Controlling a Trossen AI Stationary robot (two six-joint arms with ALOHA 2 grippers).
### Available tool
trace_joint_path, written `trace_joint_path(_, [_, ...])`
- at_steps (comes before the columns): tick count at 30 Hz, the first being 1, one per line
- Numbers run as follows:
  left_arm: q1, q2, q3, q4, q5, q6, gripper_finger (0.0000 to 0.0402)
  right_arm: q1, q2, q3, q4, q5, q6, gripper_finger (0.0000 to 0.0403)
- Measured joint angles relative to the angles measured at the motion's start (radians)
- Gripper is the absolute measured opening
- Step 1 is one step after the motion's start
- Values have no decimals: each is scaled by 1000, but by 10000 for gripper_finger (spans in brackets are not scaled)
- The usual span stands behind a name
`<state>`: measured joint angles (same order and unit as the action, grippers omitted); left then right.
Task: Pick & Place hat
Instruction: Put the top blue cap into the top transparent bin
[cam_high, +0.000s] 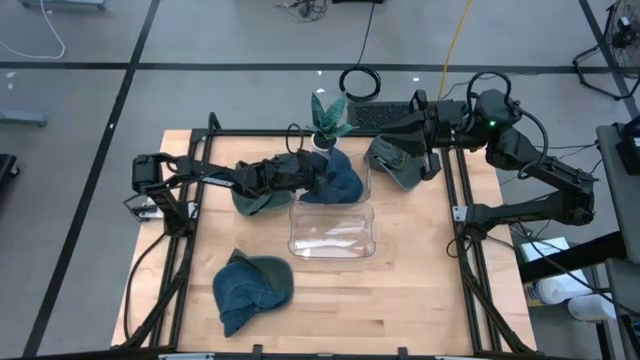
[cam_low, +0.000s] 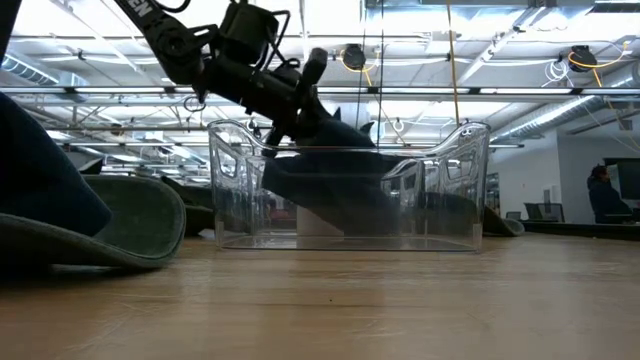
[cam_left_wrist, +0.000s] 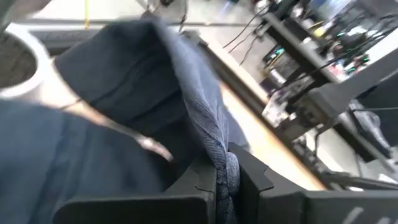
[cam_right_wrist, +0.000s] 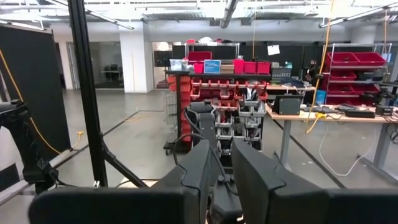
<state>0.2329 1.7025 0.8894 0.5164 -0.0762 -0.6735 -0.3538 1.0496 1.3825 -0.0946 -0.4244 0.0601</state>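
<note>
L gripper jaws pinching blue hat by fabric fold | soft, limp, light; drapes over clear bin | R gripper jaws narrow, empty

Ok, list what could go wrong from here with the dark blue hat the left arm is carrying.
1. The left gripper pinches only a thin fold of the dark blue denim hat, so it may slip out.
2. The hat hangs across the far rim of the clear plastic bin; released now, it could drape over the wall or drag the bin.
3. The small potted plant stands close behind and could get knocked.
</note>
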Motion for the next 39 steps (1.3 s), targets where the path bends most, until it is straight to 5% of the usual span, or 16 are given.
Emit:
trace_joint_path(13, [-8, 0, 0, -75, -20, -28, 22, 0, 0, -28, 8, 0, -2, 59])
trace_joint_path(28, [3, -28, 3, -103, 30, -17, 239, 2, 0, -28, 15, -53, -1, 59])
trace_joint_path(39, [11, -199, 36, -456, -68, 38, 250, 2, 0, -29, 19, -52, -6, 59])
